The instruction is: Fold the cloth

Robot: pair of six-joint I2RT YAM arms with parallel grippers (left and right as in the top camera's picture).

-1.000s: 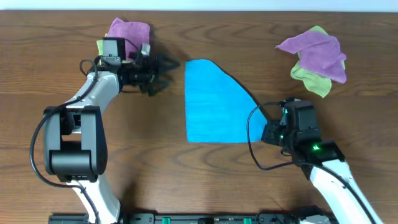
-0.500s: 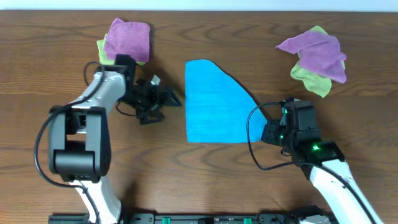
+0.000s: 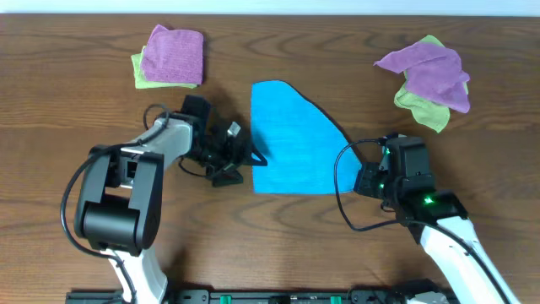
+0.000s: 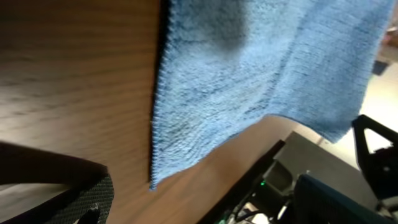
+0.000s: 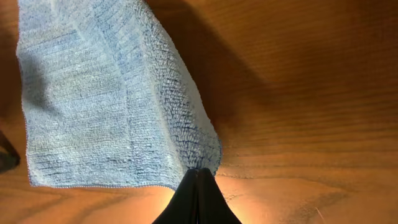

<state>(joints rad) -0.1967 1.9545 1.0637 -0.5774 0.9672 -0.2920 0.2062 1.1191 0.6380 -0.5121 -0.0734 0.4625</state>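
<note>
Swung across from the rear, my left gripper (image 3: 251, 160) stands wide open, the cloth (image 3: 291, 143) just ahead of its fingers for grasping; my right gripper (image 5: 198, 177) pinches the opposite corner, anchoring it.

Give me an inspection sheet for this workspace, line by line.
Surface: brown wooden table.
Job's things: blue cloth lies mid-table.
Clutter: folded purple-and-green stack far left; crumpled purple-and-green heap far right.
Grippers: left gripper open at the blue cloth's left edge, holding nothing; right gripper shut on its near right corner.
Cables: black cable loops by the right arm; second cable by the left.
Surroundings: pale strip beyond the far edge.
</note>
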